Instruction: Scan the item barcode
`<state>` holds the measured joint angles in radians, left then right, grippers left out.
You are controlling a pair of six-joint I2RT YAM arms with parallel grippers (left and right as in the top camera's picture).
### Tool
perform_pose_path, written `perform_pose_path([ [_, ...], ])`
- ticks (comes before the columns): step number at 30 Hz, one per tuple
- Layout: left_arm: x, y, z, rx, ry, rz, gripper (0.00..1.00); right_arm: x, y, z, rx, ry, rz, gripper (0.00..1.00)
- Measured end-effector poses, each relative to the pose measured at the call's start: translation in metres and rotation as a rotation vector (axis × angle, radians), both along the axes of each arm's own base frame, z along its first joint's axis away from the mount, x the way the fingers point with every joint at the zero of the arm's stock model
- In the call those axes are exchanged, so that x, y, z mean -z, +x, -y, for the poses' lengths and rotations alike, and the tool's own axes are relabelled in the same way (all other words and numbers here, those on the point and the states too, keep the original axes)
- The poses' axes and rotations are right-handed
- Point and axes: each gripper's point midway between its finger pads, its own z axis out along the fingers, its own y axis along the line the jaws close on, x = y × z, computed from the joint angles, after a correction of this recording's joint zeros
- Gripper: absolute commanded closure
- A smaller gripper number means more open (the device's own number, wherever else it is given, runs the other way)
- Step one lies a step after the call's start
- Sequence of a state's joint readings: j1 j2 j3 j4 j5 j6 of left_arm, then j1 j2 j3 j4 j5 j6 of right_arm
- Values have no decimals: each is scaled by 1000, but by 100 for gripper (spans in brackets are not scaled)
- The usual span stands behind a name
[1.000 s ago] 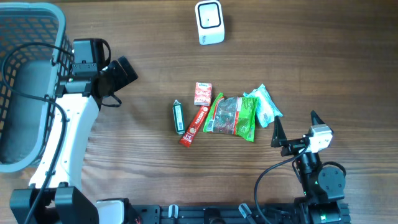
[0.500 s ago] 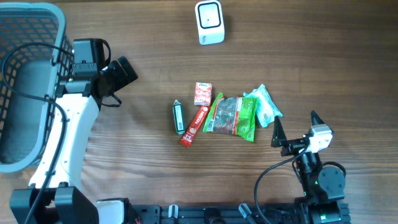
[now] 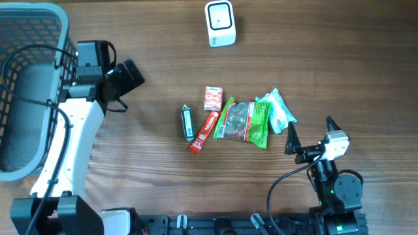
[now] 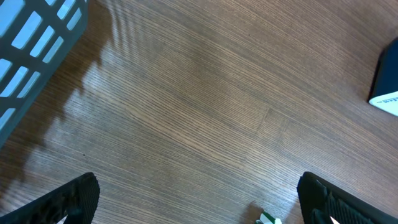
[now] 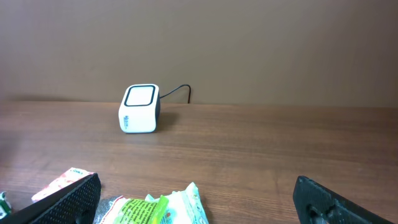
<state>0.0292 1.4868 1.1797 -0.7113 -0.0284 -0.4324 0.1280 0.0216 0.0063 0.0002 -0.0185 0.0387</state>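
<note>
Several small items lie mid-table: a red box [image 3: 213, 98], a dark green stick pack [image 3: 187, 122], a red stick pack [image 3: 204, 132], a green snack bag [image 3: 243, 122] and a white-teal pack [image 3: 277, 111]. The white scanner [image 3: 220, 23] stands at the far edge, facing up, also seen upright in the right wrist view [image 5: 139, 109]. My left gripper [image 3: 130, 75] hangs open over bare wood, left of the items. My right gripper [image 3: 311, 132] is open near the front right, just short of the white-teal pack [image 5: 186, 205]. Neither holds anything.
A grey plastic basket [image 3: 62, 39] fills the far left corner, right beside my left arm; its rim shows in the left wrist view [image 4: 31, 50]. A black cable runs back from the scanner. Bare wood lies between the items and the scanner.
</note>
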Motion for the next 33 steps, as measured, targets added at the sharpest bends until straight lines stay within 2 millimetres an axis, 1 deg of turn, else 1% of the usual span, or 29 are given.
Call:
perform_pose_path([
  [30,0,0,0,0,0,0,0,0,0,0,0,0,0,0],
  [33,0,0,0,0,0,0,0,0,-1,-5,-27,46,-8,0],
])
